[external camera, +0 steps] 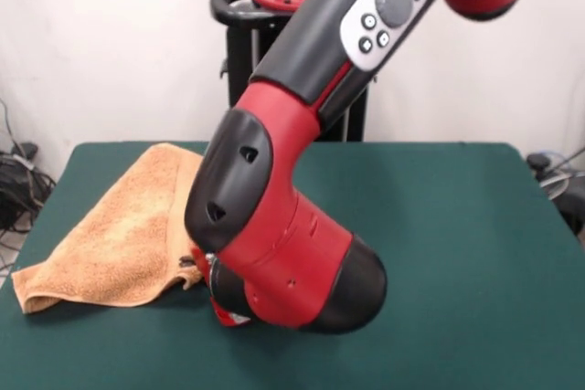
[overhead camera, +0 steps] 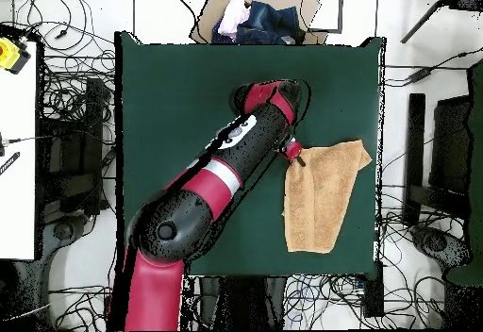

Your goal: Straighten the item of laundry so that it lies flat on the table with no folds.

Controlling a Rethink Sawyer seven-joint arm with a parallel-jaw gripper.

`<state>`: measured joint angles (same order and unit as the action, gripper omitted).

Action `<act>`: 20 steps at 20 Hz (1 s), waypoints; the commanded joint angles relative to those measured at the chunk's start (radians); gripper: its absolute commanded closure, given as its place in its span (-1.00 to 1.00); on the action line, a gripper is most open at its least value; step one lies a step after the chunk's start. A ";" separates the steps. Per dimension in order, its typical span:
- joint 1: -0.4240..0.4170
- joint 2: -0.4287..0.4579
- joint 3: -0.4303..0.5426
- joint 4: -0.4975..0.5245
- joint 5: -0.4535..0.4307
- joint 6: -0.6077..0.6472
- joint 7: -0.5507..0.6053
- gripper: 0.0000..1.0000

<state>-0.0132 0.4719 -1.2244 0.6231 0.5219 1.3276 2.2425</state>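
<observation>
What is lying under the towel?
The towel lies on the green table; one corner is close to its edge. Anything beneath the cloth is covered and cannot be seen.

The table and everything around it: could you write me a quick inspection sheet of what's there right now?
Surface: dark green table, cloth-topped.
Job's things: orange-tan towel, near one table edge, one corner close to the rim, an edge curled by the arm; not fully flat.
Clutter: nothing seen on the table.
Gripper: gripper low at the towel's edge, mostly hidden by the arm; open or shut unclear.
Cables: many loose cables on the floor around the table.
Surroundings: box of clothes beyond one table end; white wall.
</observation>
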 commanded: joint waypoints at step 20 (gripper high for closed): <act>-0.092 0.140 -0.163 -0.478 0.309 -0.007 0.478 1.00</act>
<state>-0.1215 0.5323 -1.3932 0.3667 0.6041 1.5046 2.3911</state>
